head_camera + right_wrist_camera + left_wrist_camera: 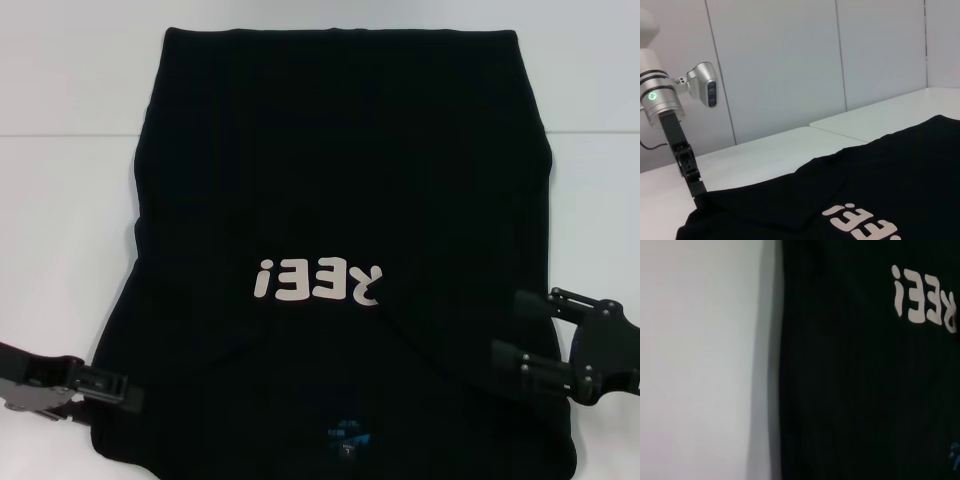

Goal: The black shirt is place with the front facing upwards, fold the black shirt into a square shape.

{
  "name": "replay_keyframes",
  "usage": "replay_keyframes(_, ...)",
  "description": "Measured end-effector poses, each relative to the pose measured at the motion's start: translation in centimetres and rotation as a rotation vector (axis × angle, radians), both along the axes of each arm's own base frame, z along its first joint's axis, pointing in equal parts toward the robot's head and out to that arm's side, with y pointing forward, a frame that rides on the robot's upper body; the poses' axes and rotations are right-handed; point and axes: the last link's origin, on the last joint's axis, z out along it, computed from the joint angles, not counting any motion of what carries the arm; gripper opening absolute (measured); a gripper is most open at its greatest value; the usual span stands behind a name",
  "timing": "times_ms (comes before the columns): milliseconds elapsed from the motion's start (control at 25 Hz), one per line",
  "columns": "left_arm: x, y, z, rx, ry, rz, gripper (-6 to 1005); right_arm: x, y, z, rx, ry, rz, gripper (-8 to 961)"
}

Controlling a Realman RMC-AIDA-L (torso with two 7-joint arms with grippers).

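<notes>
Black shirt lies spread over the middle of the white worktop, running from near the far edge to the near edge, front up. White letters read upside down from the head view, with only "REE!" showing; the first letter is covered by a diagonal fold that runs from the lettering toward the near right corner. Blue neck label sits close to the near edge, so the collar end faces the robot. Sleeves look tucked in, and the side edges are fairly straight. Left gripper is at the shirt's near-left corner, low at the worktop's near left; its fingers are apart at the shirt edge, and the right wrist view shows the fingertip meeting the cloth corner, but it is not pinching it. Right gripper is at the near right edge of the shirt, fingers apart, one above the other, with the lower finger over the cloth and nothing clearly held. Left wrist view shows the shirt's side edge against bare worktop.
</notes>
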Motion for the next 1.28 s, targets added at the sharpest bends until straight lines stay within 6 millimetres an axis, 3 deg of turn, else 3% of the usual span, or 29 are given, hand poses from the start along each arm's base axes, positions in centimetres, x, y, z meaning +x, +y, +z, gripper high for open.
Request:
replay_keyframes(240, -0.37, 0.17, 0.18, 0.013, 0.031, 0.007, 874, 0.00, -0.04, 0.06, -0.001, 0.002, 0.002, 779)
replay_keyframes(360, -0.53, 0.52, 0.26, 0.028, 0.061, -0.003, 666, 0.00, -0.05, 0.07, -0.001, 0.002, 0.002, 779)
replay_keyframes(800, -0.24, 0.76, 0.08, 0.009, 0.093, -0.040, 453, -0.01, -0.05, 0.13, -0.001, 0.003, 0.004, 778)
replay_keyframes(1200, -0.29, 0.78, 0.15, 0.009, 0.102, -0.038, 3, 0.05, 0.03, 0.20, -0.007, 0.010, -0.016, 775)
replay_keyframes(1280, -0.34, 0.83, 0.32, 0.015, 0.101, -0.036, 4, 0.14, 0.31, 0.58, -0.018, 0.020, -0.054, 775)
